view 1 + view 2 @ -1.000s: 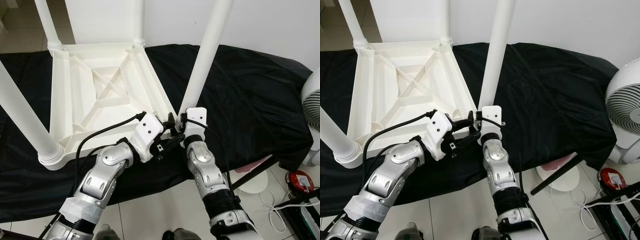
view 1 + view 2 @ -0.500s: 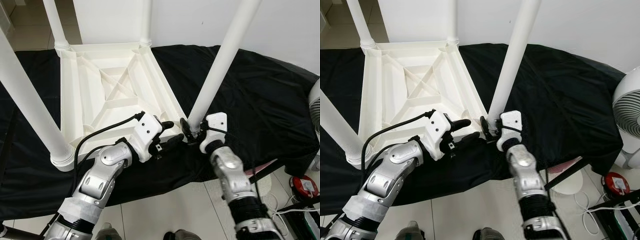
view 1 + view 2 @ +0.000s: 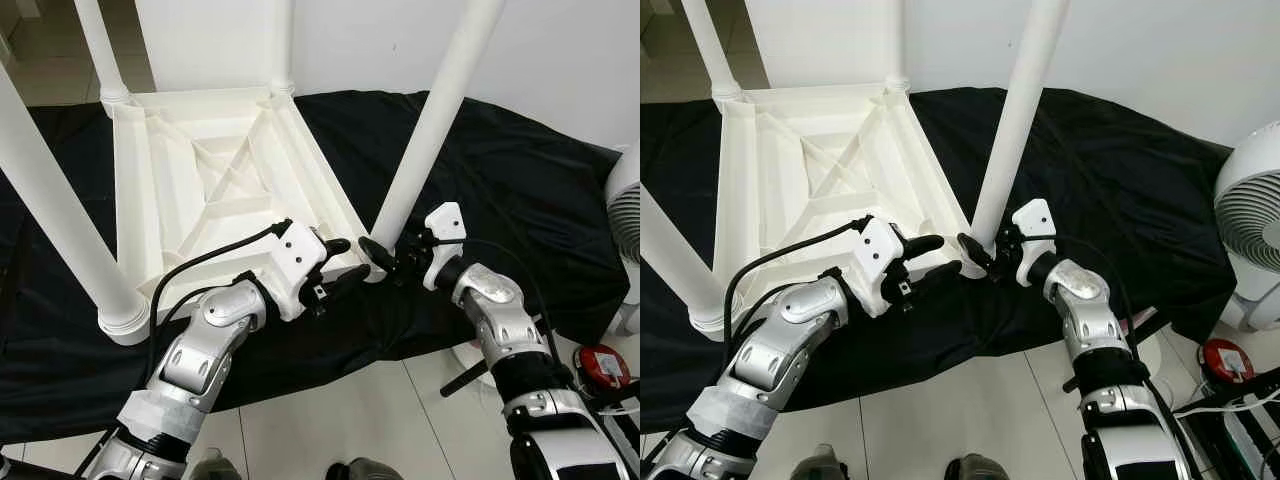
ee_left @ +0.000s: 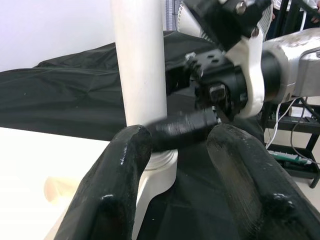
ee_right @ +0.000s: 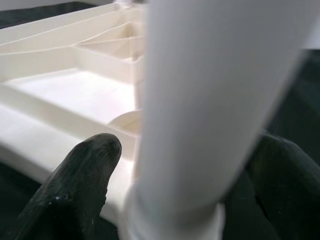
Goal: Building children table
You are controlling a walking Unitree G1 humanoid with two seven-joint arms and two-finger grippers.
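A white plastic table [image 3: 210, 190] lies upside down on a black cloth [image 3: 520, 200], its legs pointing up. My right gripper [image 3: 385, 255] is open around the base of the near right leg [image 3: 430, 120], where the leg meets the table's corner. In the right wrist view the leg [image 5: 200, 100] stands between both black fingers [image 5: 85, 175]. My left gripper [image 3: 345, 262] is open just left of that corner, beside the table's rim, holding nothing. Between its fingers [image 4: 120, 165] the left wrist view looks onto the leg's base [image 4: 160, 165] and my right gripper.
Three other legs stand up: near left [image 3: 60, 210], far left [image 3: 95, 45], far right [image 3: 282, 40]. A white fan [image 3: 1250, 240] stands right of the cloth. A red item [image 3: 605, 365] and cables lie on the tiled floor.
My right arm has swung from in front of the near right leg round to its right side, gripper still at the leg's base. The left gripper has stayed put. The camera shifted slightly.
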